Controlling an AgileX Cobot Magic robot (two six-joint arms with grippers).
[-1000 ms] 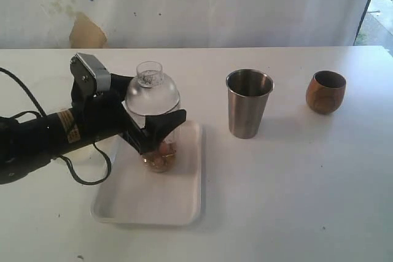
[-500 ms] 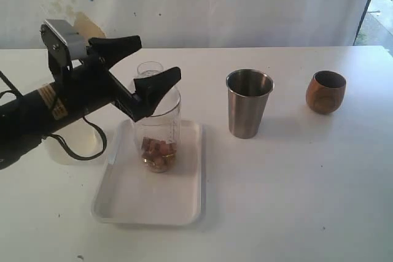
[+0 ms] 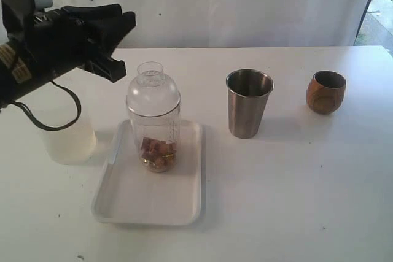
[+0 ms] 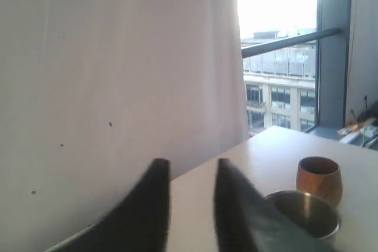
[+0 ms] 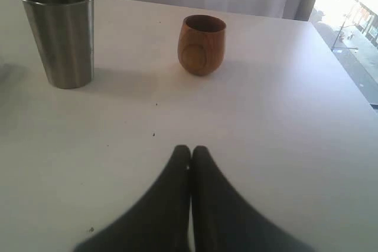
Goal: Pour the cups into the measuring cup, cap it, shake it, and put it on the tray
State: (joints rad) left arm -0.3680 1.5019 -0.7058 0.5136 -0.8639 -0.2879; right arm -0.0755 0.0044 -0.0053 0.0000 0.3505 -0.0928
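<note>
The clear measuring cup [image 3: 153, 121], capped with a domed lid, stands upright on the white tray [image 3: 184, 204] with brown pieces at its bottom. My left gripper [image 3: 126, 44] is closing above and to the left of it, apart from it, with nothing between its fingers [image 4: 159, 175]. The steel tumbler [image 3: 249, 104] stands to the right of the tray, and the wooden cup [image 3: 325, 91] farther right. In the right wrist view my right gripper [image 5: 190, 149] is shut and empty over bare table, short of the tumbler [image 5: 58, 33] and wooden cup [image 5: 202, 44]. The right gripper is out of the exterior view.
A frosted plastic container [image 3: 67, 136] stands left of the tray, under my left arm. A white curtain runs behind the table, with a window at the far right. The left wrist view catches the tumbler's rim [image 4: 304, 210] and the wooden cup [image 4: 319, 178].
My left gripper has let go of the capped measuring cup, begun to close, and risen back to the upper left. The cup stays upright on the tray.
</note>
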